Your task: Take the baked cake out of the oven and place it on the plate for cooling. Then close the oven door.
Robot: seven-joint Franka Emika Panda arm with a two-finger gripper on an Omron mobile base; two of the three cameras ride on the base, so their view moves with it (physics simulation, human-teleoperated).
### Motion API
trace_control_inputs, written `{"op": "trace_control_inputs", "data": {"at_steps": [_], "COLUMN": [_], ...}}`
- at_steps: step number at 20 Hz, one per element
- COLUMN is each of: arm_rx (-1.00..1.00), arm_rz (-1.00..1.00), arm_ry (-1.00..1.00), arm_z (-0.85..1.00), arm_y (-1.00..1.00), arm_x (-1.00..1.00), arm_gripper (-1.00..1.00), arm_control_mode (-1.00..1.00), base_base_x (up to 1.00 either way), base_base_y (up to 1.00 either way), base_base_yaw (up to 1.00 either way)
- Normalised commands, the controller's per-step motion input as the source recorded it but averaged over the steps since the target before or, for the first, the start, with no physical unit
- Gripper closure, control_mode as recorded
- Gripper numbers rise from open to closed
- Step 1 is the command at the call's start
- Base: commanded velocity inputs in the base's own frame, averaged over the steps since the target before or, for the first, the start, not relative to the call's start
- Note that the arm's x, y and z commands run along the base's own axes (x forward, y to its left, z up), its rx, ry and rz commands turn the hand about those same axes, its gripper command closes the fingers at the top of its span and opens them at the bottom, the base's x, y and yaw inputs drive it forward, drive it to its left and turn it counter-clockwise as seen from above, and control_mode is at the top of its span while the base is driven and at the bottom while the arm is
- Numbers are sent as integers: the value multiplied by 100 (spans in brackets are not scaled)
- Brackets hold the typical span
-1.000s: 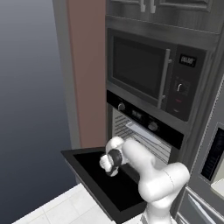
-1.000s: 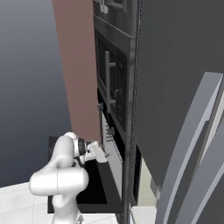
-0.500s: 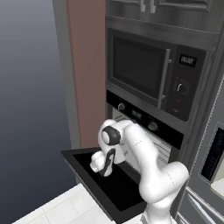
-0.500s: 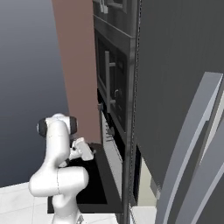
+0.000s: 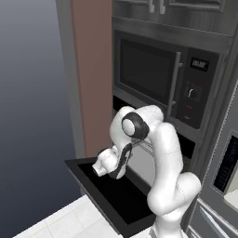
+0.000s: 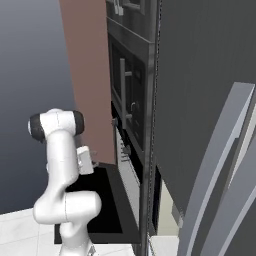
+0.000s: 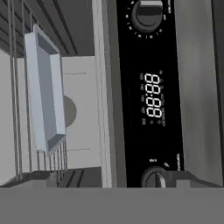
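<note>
Hovering above the lowered oven door [image 5: 109, 195], my gripper [image 5: 97, 168] hangs with its jaws spread wide and nothing between them. The door lies flat as a black slab in front of the oven [image 5: 153, 151], which sits below the microwave [image 5: 160, 76] in a tall dark cabinet column. My white arm [image 5: 158, 153] bends over the door from the lower right of the left base view, with the hand turned down and to the left.

From the right base view, the arm [image 6: 62, 165] stands clear of the cabinet face, and the door [image 6: 107, 200] juts out beside it at low height.

Looking along the hand, rolled on its side, I see the oven's black control panel [image 7: 148, 87] with a lit digital display [image 7: 152, 99] between 2 round knobs [image 7: 148, 13]. Beside it the cavity stands open, and a pale grey rectangular tray [image 7: 43, 87] rests on the wire rack [image 7: 15, 87] inside. Whether a cake lies in that tray I cannot tell.
</note>
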Motion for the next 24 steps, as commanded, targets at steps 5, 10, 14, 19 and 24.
{"op": "trace_control_inputs", "data": {"at_steps": [5,10,14,19,24], "arm_rx": [15,6,3,1,0], "arm_rz": [12,2,0,0,0], "arm_ry": [0,8,26,33,25], "arm_z": [95,76,55,27,-20], "arm_y": [53,66,79,85,83], "arm_x": [-94,-100,-92,-70,-33], "arm_gripper": [-100,-100,-100,-100,-100], "arm_control_mode": [-100,-100,-100,-100,-100], "base_base_x": [0,0,0,0,0], "base_base_y": [0,0,0,0,0], "base_base_yaw": [0,0,0,0,0]}}
